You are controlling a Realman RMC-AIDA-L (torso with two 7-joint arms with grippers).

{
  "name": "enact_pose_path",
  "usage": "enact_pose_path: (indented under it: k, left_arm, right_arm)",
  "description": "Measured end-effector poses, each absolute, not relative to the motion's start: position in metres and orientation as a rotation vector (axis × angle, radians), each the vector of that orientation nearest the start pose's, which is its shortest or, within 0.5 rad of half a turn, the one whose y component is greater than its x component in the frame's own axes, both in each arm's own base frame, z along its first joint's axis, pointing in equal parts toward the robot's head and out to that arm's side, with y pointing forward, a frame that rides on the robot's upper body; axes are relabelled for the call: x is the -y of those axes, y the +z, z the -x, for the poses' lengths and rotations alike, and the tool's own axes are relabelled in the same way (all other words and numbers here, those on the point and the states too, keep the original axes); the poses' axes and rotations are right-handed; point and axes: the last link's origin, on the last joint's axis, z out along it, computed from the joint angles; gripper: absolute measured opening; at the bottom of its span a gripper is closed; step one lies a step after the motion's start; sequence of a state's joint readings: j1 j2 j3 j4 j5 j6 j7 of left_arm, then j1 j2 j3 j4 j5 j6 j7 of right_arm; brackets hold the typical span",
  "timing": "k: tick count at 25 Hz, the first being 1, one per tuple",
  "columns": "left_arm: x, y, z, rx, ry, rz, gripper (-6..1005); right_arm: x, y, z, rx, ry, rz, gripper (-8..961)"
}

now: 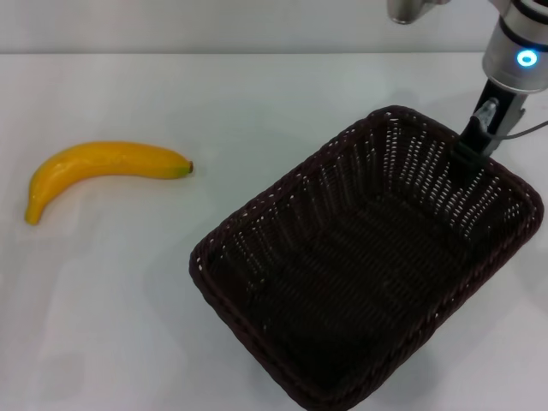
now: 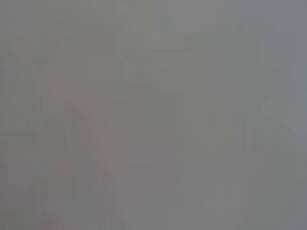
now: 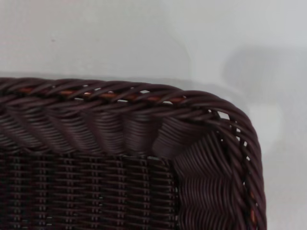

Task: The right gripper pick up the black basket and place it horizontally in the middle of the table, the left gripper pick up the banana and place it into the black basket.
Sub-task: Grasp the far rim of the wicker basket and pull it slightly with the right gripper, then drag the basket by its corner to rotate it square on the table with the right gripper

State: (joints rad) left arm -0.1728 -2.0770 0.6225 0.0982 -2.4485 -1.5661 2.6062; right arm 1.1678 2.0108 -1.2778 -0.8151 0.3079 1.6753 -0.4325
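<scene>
The black basket (image 1: 368, 274) stands on the white table (image 1: 257, 94) at the right, turned diagonally, open side up. My right gripper (image 1: 471, 150) hangs from the silver arm with the blue ring light (image 1: 527, 58) and sits right at the basket's far right rim. The right wrist view shows a corner of the basket's braided rim (image 3: 144, 98) close up. The yellow banana (image 1: 103, 167) lies on the table at the left, well apart from the basket. The left gripper is out of view; the left wrist view is a plain grey blur.
A silver part of the robot (image 1: 411, 10) shows at the top edge behind the basket. White table surface lies between the banana and the basket and in front of the banana.
</scene>
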Motion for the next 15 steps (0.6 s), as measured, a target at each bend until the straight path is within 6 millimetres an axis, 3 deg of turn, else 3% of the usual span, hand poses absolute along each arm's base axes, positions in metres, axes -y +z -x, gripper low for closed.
enact_pose_path:
  k: [5, 8, 11, 15]
  left_arm:
    - [-0.220, 0.070, 0.393, 0.567, -0.915, 1.232, 855]
    - [-0.220, 0.073, 0.394, 0.567, -0.917, 1.224, 854]
    - [-0.222, 0.076, 0.393, 0.553, -0.916, 1.225, 853]
    - [-0.223, 0.077, 0.395, 0.558, -0.906, 1.226, 852]
  right_arm:
    - [-0.418, 0.018, -0.115, -1.143, -0.900, 2.357, 246]
    - [-0.419, 0.037, -0.118, -1.287, -0.814, 2.293, 234]
    - [-0.421, 0.059, -0.132, -1.457, -0.703, 2.203, 224]
    - [-0.420, 0.073, -0.150, -1.578, -0.671, 2.111, 210]
